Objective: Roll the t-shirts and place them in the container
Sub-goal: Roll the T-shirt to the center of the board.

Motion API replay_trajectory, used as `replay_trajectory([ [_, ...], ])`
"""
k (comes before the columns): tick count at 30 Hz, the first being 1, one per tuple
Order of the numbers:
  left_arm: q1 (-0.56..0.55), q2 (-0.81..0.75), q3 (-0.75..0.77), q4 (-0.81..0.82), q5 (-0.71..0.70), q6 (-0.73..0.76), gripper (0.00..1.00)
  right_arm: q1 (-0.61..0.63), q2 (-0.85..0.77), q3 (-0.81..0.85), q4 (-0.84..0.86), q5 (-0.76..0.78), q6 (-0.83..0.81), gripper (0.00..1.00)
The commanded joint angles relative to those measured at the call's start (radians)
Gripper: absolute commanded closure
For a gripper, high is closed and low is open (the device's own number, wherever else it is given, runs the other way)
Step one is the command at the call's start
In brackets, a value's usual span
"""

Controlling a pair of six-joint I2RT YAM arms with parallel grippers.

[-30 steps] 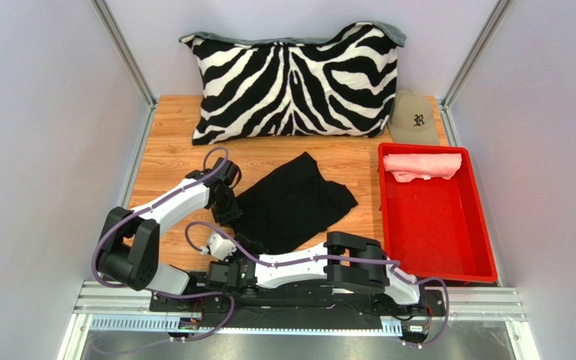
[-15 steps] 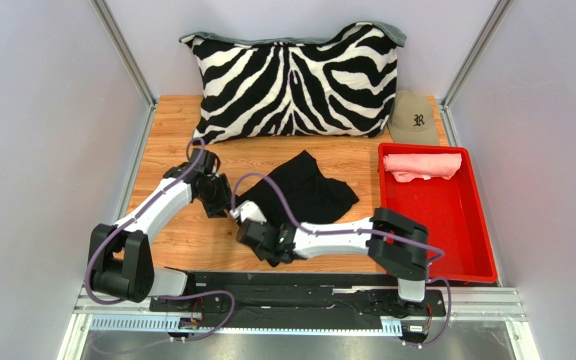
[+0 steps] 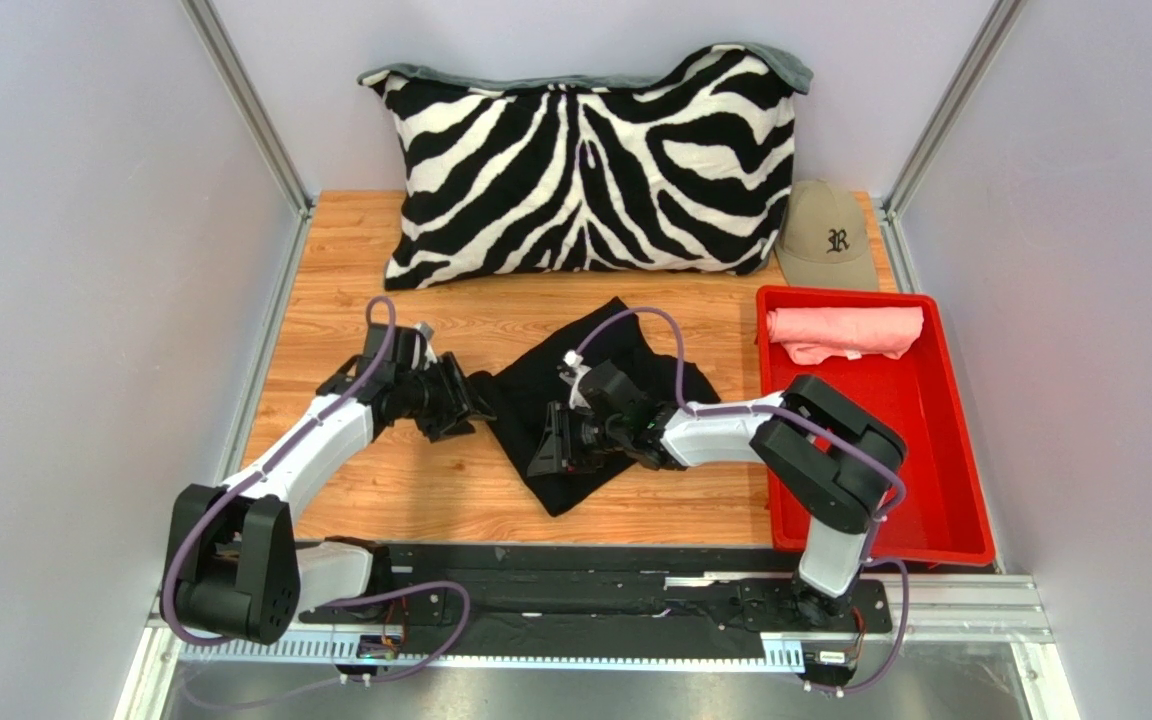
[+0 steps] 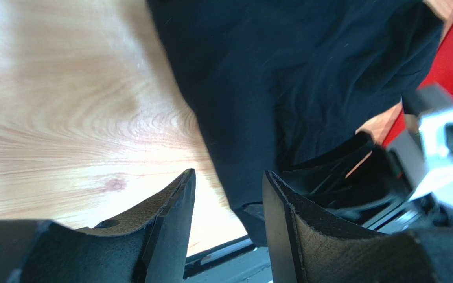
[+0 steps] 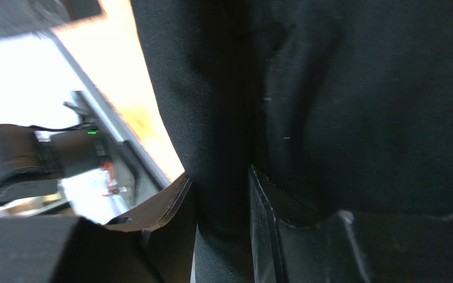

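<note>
Pale grey walls are closing in on three sides of the wooden desk [image 3: 372, 503]; both arms are reaching out from its near edge toward the middle.

Nearest of the cloths, the black t-shirt [image 3: 525, 402] is lying rumpled and unrolled at the centre of the desk, one corner pointing toward 6 o'clock. The right gripper [image 3: 555, 435] is sitting low over the shirt's near-left part, aiming toward 9 o'clock; in the right wrist view its fingers [image 5: 270, 236] are standing narrowly apart with black cloth filling the gap, and I cannot tell whether they are pinching it or only hovering over it. The left gripper [image 3: 470, 404] is lying at the shirt's 9 o'clock edge, aiming toward 3 o'clock; in the left wrist view its fingers [image 4: 167, 230] are standing apart, unclamped, with bare wood and the shirt's hem showing beyond the gap.

At 3 o'clock the red tray [image 3: 868, 465] is sitting along the right side of the desk; the pink t-shirt [image 3: 844, 330] is lying rolled across the tray's far end. Beyond the tray, at 1 o'clock, the tan cap [image 3: 826, 233] is resting on the wood; at 12 o'clock the zebra-striped pillow [image 3: 590, 165] is standing along the far edge.
</note>
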Motion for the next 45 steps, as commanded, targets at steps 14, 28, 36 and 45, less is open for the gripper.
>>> replay_trajectory([
  [14, -0.048, 0.100, -0.117, 0.354, -0.023, -0.082, 0.41, -0.109, 0.181, -0.151, 0.538, -0.288, 0.416, 0.63],
  [28, -0.165, 0.212, -0.051, 0.299, -0.200, -0.145, 0.42, -0.129, 0.227, -0.179, 0.647, -0.313, 0.479, 0.63],
  [36, -0.209, 0.188, 0.024, 0.109, -0.310, -0.187, 0.63, -0.110, 0.094, -0.150, 0.375, -0.232, 0.314, 0.52],
  [45, -0.211, 0.143, 0.090, -0.076, -0.294, -0.115, 0.81, 0.067, -0.185, -0.010, -0.297, 0.302, -0.054, 0.45],
])
